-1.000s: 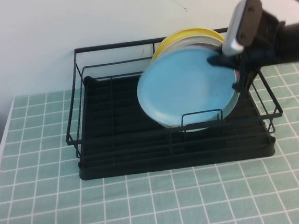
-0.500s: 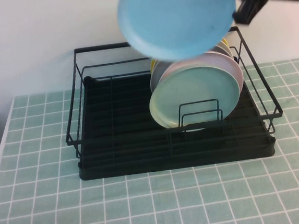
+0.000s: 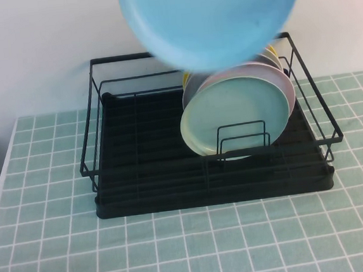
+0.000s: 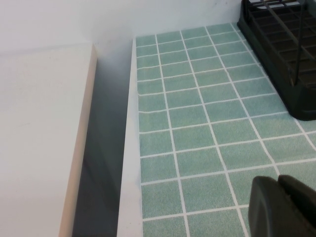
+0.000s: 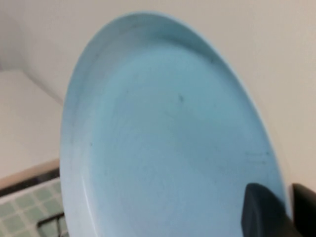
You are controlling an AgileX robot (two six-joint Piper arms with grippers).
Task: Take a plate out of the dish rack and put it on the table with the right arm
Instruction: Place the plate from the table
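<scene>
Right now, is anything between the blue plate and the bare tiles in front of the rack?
Only the black wire dish rack below the right end effector's round sky-blue plate; the green tiled table in front shows nothing.

The plate (image 3: 212, 15) hangs above the rack (image 3: 151, 157), which stands on the table (image 3: 179, 251) holding plates (image 3: 237, 115) at its right.

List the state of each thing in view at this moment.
sky-blue plate: lifted clear above the rack, held at its rim
right hand: shut on the plate's rim
left hand: low over the table, shut, empty
dish rack: on the table, left half empty
mint-green plate: upright in the rack
pink plate: upright behind it
</scene>
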